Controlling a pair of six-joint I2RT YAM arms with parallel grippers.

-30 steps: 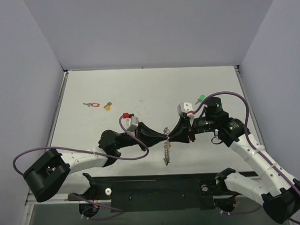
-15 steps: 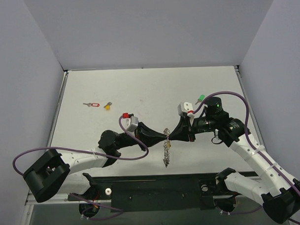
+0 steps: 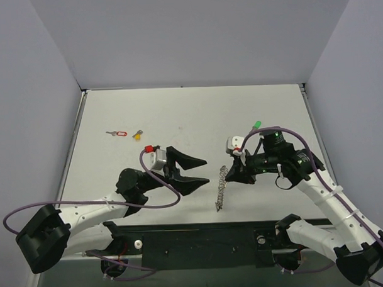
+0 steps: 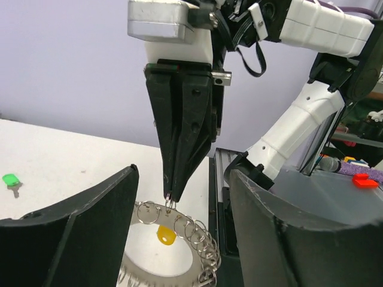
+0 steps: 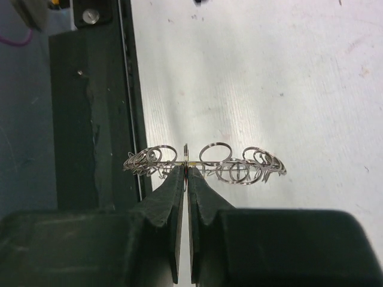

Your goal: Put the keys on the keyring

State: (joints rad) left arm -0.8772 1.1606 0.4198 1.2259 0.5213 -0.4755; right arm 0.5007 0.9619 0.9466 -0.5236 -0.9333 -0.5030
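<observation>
The keyring, a floppy loop of small silver rings, hangs from my right gripper, which is shut on one of its rings; the right wrist view shows the pinch with the keyring spread to both sides. My left gripper stands open just left of it, touching nothing. In the left wrist view its fingers flank the keyring, and a yellow key head shows under the pinched ring. A red-tag key, a yellow key and a green key lie on the table.
The white table is bounded by grey walls at left, right and back. A black rail with the arm bases runs along the near edge, just below the hanging keyring.
My left gripper has let go of the keyring, opened and drawn back to the left. The right gripper stays shut on it and has shifted slightly right; the keyring now hangs from it alone.
</observation>
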